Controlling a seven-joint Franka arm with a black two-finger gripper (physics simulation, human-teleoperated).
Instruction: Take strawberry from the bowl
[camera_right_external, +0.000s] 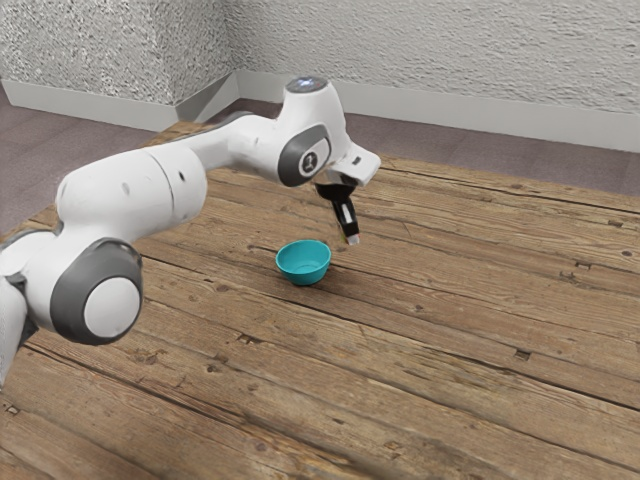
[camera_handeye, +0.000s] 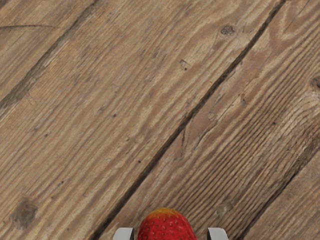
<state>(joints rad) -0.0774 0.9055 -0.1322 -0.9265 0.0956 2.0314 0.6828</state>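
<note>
Layout, exterior view: bowl (camera_right_external: 303, 264) stands on the desk (camera_right_external: 470, 310), toward the middle of the picture. Arm (camera_right_external: 130, 197) enters from the exterior view's left and reaches over the desk toward the right, its wrist beyond the bowl. Gripper (camera_right_external: 351, 239) points down above the desk, outside the bowl, near it on the exterior view's right. Behind the desk: a strip of floor (camera_right_external: 45, 150), then the walls (camera_right_external: 450, 60), which meet in a corner behind the arm. Wrist view: strawberry (camera_handeye: 166, 228) at the gripper, outside the bowl, desk boards beyond it.
</note>
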